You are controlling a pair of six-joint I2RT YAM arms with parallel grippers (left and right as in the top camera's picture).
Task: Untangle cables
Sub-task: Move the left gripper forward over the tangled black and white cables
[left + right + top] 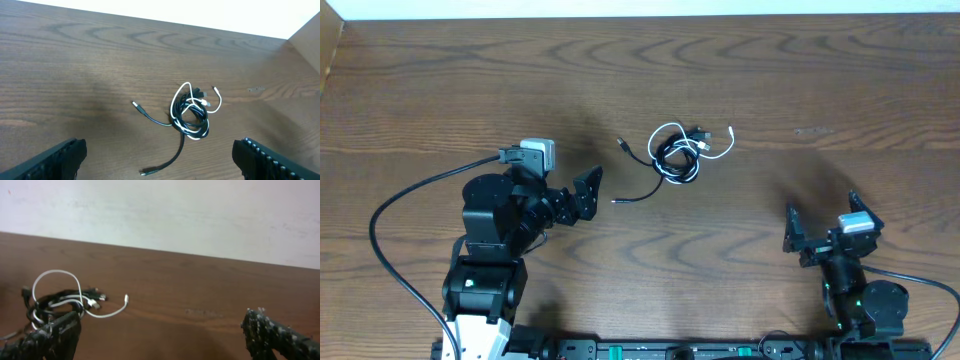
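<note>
Two tangled cables [682,150], white and black, lie on the wood-grain surface [840,80] before a pale wall [200,215]; we find both jaws open, empty.

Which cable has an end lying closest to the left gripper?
The black cable: its loose tail runs out of the tangle toward the left gripper, while the white cable trails off the opposite side.

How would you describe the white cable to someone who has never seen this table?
On the wooden table, find the small tangle near its middle. The white cable is the thin cord looped through it, one free end curving off toward the robot's right. Its colour separates it from the black cable coiled with it.
</note>
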